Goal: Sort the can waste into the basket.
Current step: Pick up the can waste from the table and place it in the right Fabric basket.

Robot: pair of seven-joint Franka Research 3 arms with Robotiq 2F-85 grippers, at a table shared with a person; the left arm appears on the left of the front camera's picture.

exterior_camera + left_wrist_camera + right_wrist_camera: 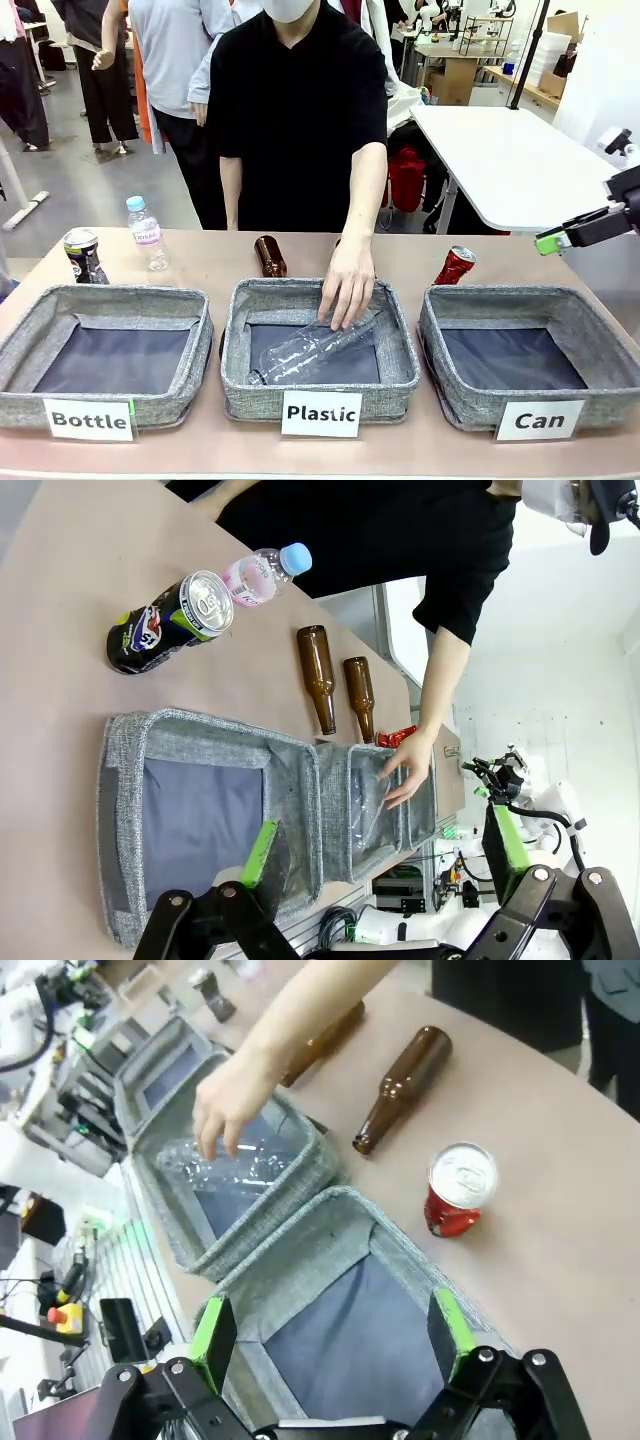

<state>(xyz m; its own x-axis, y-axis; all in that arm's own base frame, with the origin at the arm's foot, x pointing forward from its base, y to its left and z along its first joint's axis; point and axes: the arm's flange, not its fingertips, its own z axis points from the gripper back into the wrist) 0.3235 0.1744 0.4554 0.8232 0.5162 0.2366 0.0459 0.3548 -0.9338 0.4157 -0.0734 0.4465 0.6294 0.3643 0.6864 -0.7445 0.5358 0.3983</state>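
A red can [455, 266] stands tilted on the table just behind the grey basket labelled "Can" [462, 398], which holds nothing. The same red can [460, 1188] stands beside the basket's rim [408, 1252] in the right wrist view. A dark can [84, 256] stands at the far left behind the "Bottle" basket; it lies sideways across the left wrist picture as the dark can [170, 623]. My right gripper [550, 241] hovers open at the right edge, above the Can basket [332, 1332]. My left gripper [385, 850] is open outside the front view.
A person's hand [348, 285] rests on a clear plastic bottle [310, 350] inside the "Plastic" basket [250, 390]. Two brown bottles lie and a small water bottle [146, 233] stands behind the baskets. The "Bottle" basket [25, 400] sits left.
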